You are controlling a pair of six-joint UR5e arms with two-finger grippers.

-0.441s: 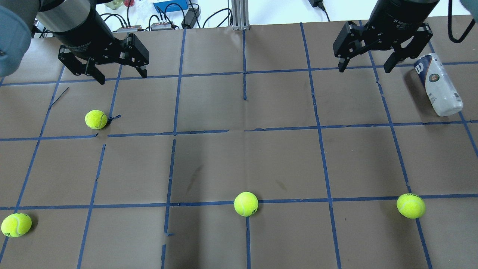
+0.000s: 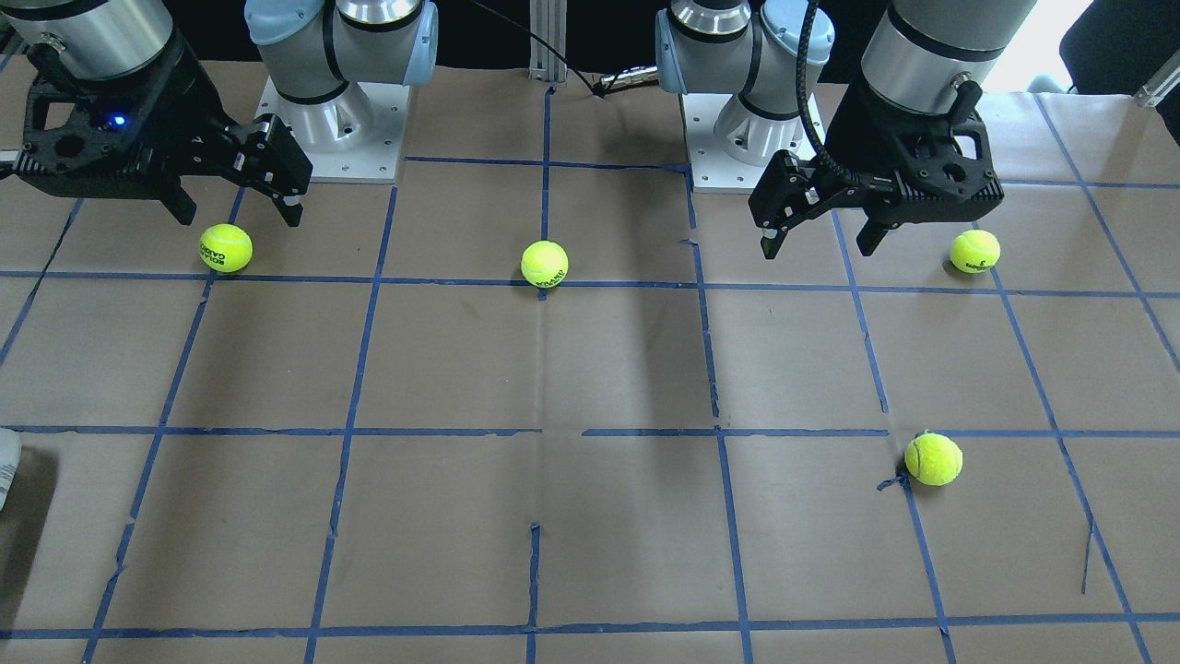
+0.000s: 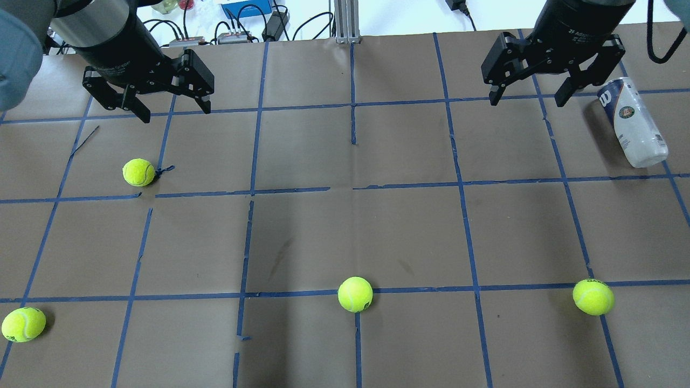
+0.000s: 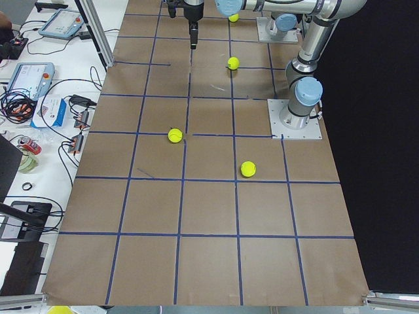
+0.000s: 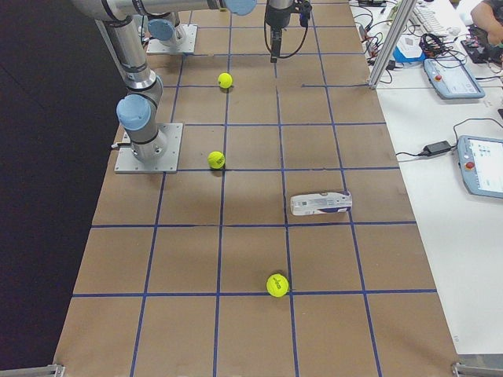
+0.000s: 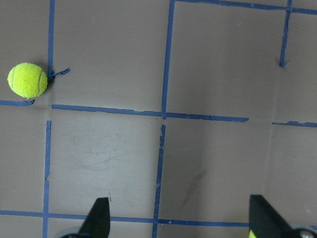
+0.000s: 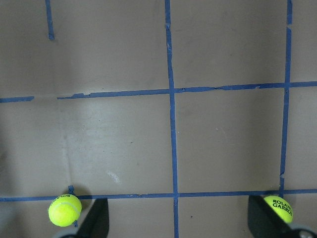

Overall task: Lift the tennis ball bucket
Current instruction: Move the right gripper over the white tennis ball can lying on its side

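Arms held above table [image 3: 409, 231], fingers pointed down, left gripper [image 3: 176, 112] spread wide and empty, right gripper [image 3: 526, 101] likewise spread and empty, tennis ball bucket [image 3: 632, 123] laid on its side near right gripper, untouched.

Holds left gripper [image 3: 176, 113] raised at the left, jaws pointing down and spread wide apart. Holds right gripper [image 3: 525, 102] raised at the right in same pose, jaws also spread wide, gripping nothing.
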